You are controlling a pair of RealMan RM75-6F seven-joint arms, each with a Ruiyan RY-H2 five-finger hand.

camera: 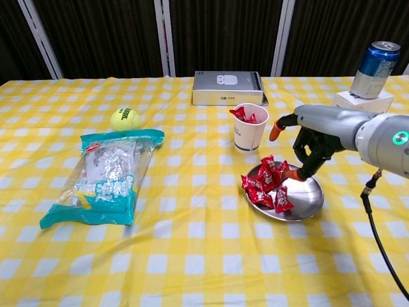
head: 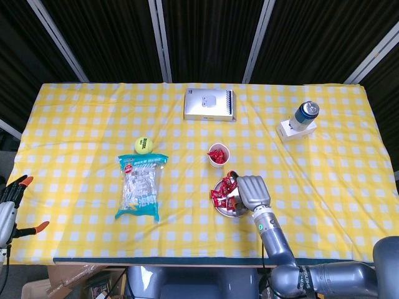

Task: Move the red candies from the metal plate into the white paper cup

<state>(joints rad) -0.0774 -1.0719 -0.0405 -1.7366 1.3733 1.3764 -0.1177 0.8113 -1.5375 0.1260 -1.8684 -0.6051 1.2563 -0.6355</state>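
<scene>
Red wrapped candies (camera: 266, 181) lie heaped on the left half of the shallow round metal plate (camera: 305, 203), which sits on the yellow-and-white checked surface (camera: 192, 243). Just behind the plate stands the white paper cup (camera: 248, 131) with a few red candies (camera: 243, 115) poking above its rim. The right hand (camera: 311, 142) hangs over the plate's right side, fingers (camera: 305, 167) spread and pointing down toward the dish, holding nothing; one orange fingertip juts toward the cup. In the head view this hand (head: 250, 190) covers part of the plate.

Left of the cup lies a clear plastic bag with teal edges (camera: 105, 174), and a yellow-green tennis ball (camera: 125, 119) rests just beyond it. A flat white box (camera: 227, 87) sits at the far edge behind the cup. Well to the right, a blue drinks can (camera: 372, 61) stands on a small white box (camera: 365, 101). The left hand (head: 14, 194) shows only at the head view's left edge, off the surface, fingers apart.
</scene>
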